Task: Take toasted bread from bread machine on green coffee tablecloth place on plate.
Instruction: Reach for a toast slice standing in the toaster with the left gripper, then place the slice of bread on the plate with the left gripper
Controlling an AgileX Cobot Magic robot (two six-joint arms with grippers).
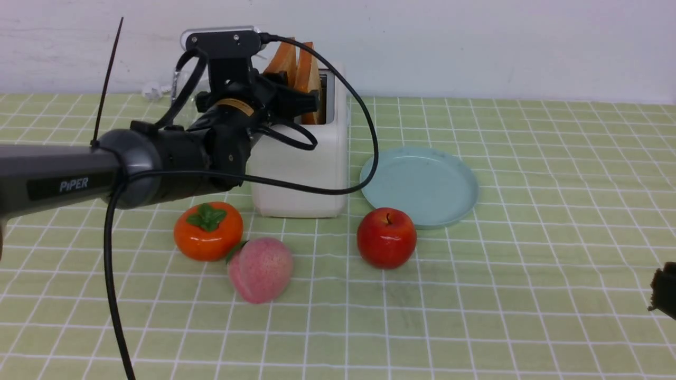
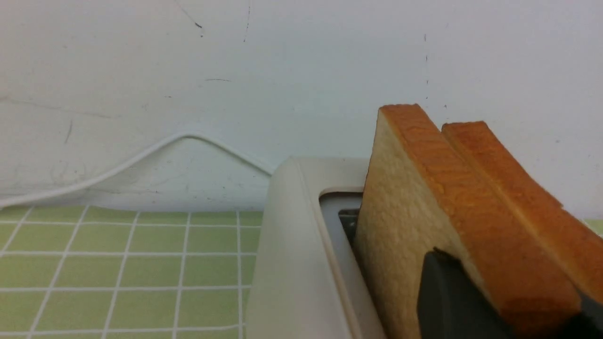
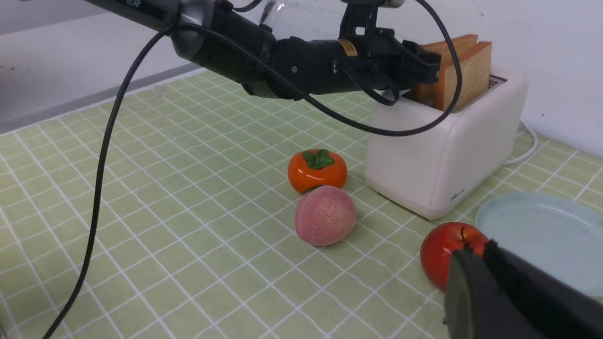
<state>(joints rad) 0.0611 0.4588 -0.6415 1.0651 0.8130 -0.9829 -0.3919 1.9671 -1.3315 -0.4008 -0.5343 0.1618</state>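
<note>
In the front view, a green cloth (image 1: 507, 316) with a white grid covers the surface. The white toaster (image 1: 301, 174) stands on the far left part, with both slices of toast (image 1: 307, 71) sticking up from its top. The left hand (image 1: 296, 92) reaches in over them, partly hiding them. A clear object (image 1: 185, 95) is mostly hidden behind the left arm (image 1: 174, 158). The pale blue-green plate (image 1: 420, 184) lies just right of the toaster, bare, with a red apple (image 1: 386, 237) at its near side. An orange persimmon (image 1: 208, 230) and a pink peach (image 1: 261, 269) sit on the near side of the toaster, the persimmon farther left. Only a dark bit of the right hand (image 1: 666, 290) shows at the right edge.

In the left wrist view, the left hand is closed on one slice, a dark finger against its pale face and another on the opposite side. This slice leans beside the other, its lower part down in the toaster. A white cord (image 2: 155, 146) runs along the wall (image 2: 165, 66).

In the right wrist view, the right hand's fingers are together, with nothing seen between them. They appear in front of the apple and plate; whether they touch either cannot be told.
</note>
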